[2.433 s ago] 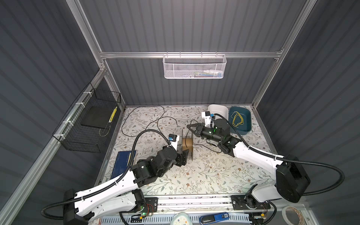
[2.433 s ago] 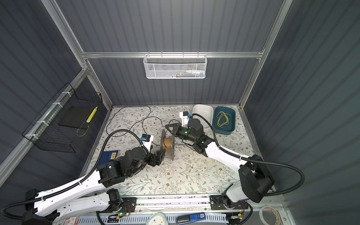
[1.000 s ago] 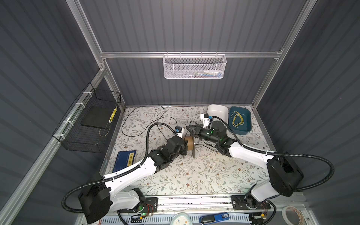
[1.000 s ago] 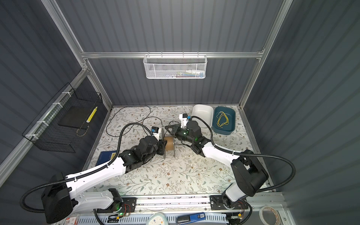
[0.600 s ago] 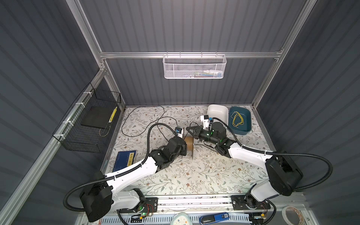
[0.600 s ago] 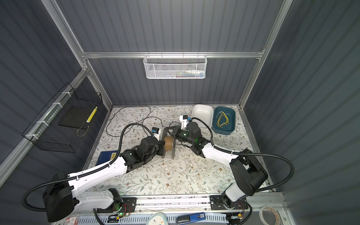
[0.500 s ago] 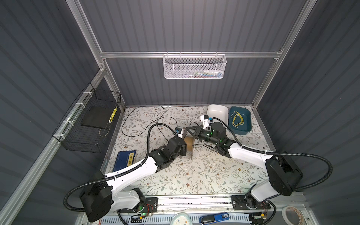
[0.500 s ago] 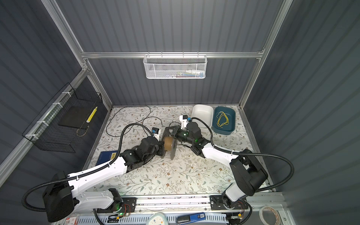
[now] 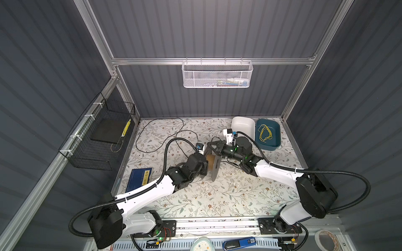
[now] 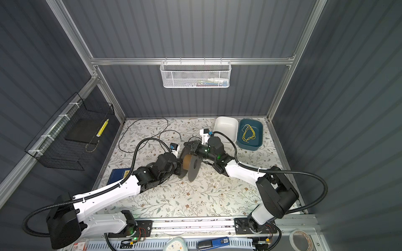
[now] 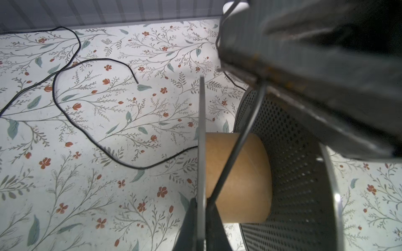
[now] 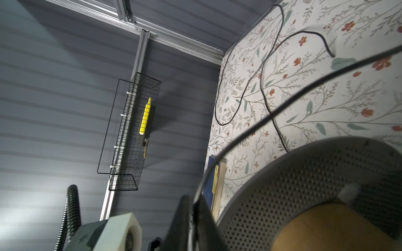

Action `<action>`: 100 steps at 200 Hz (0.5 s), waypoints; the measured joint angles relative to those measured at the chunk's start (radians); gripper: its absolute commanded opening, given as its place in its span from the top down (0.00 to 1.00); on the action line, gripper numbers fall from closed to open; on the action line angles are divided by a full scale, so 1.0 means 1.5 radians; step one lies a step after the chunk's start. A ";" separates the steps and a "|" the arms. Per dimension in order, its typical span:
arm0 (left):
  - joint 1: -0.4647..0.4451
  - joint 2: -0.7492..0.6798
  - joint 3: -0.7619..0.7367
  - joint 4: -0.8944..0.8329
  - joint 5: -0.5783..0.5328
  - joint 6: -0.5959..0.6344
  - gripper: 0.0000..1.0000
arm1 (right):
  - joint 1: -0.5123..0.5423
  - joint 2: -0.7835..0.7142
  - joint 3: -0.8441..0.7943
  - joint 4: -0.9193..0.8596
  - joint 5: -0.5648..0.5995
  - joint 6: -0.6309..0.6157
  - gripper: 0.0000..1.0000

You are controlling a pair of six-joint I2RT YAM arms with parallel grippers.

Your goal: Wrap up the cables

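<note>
- Top view: my left end effector [image 9: 203,169] has just closed on the flange of the spool [image 9: 215,172]. Most of the cable [image 9: 136,141] lies loose on the tabletop [image 9: 217,195] beyond the spool.
- Left wrist: the cable stretches across the spool's core to my right end effector [image 11: 260,81].
- Right wrist: the cable threads between my right fingers [image 12: 180,208]. I can't tell if it is still pinched; a release may be starting.

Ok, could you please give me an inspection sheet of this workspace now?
Surface: flowered cloth, lying flat.
Job's things: spool, discs upright, mid-table; cable mostly loose on the cloth.
Clutter: white tub, blue tub with yellow wire, blue book.
Claws: left claw shut on spool rim; right claw by the cable, opening unclear.
Cables: one strand crosses the spool's core.
Surroundings: black wire basket, side wall; white basket, back wall.
</note>
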 measured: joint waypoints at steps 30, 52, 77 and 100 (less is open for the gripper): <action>0.000 -0.039 0.025 -0.101 -0.002 0.009 1.00 | -0.021 -0.042 0.001 -0.042 0.002 -0.017 0.53; 0.000 -0.071 0.043 -0.158 -0.005 0.017 1.00 | -0.041 -0.101 0.002 -0.079 0.005 -0.035 0.48; 0.000 -0.092 0.073 -0.216 -0.008 0.029 1.00 | -0.068 -0.167 0.002 -0.108 0.007 -0.051 0.43; 0.000 -0.080 0.145 -0.301 -0.023 0.045 1.00 | -0.093 -0.216 -0.029 -0.129 0.033 -0.057 0.37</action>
